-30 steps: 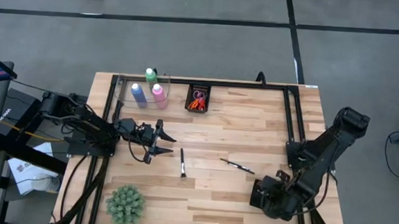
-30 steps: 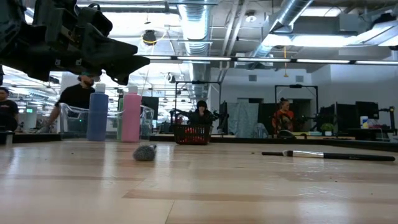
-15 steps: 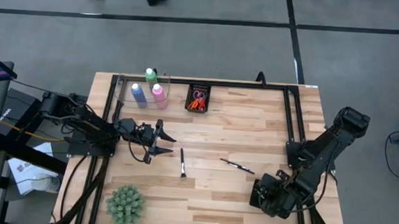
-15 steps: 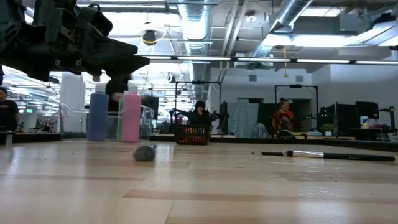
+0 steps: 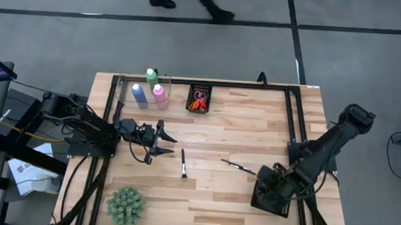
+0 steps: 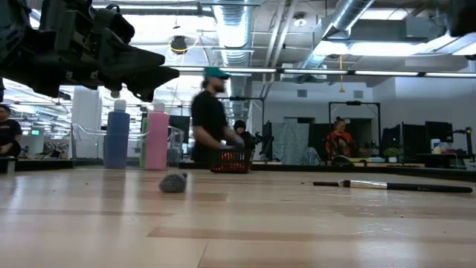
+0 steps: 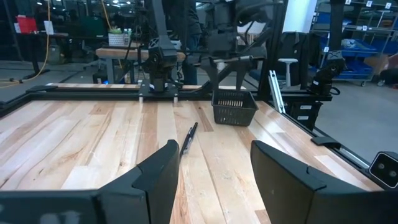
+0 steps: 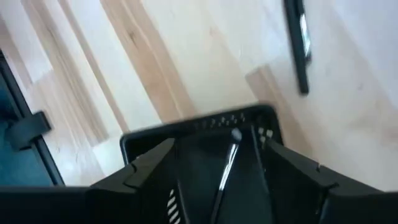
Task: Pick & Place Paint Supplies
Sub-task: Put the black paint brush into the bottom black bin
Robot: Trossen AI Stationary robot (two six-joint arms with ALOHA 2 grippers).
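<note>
Blue (image 5: pixel 139 95), pink (image 5: pixel 159 94) and green (image 5: pixel 151 75) bottles stand upright in a clear bin at the table's far left. Scissors with orange handles (image 5: pixel 198 102) lie in a black mesh tray (image 5: pixel 200 89) beside them. Two brushes lie flat on the wood, one mid-table (image 5: pixel 183 163) and one to its right (image 5: pixel 237 166). My right gripper (image 8: pixel 217 186) hangs open, pointing down over a black tray (image 8: pixel 193 127) at the near right. A thin brush (image 8: pixel 225 169) lies in that tray between the fingers, apart from them. My left gripper (image 7: pixel 214 180) waits open and level at the left.
A spiky green plant (image 5: pixel 126 204) sits at the near left corner. Black rails (image 5: pixel 202 83) frame the table's edges. A person (image 6: pixel 210 119) walks past beyond the far edge. Bare wood stretches across the middle and far right.
My right gripper has gone a little up and toward the table's left, staying over the near-right tray. Behind the table a person has walked across the room. My left arm has kept still.
</note>
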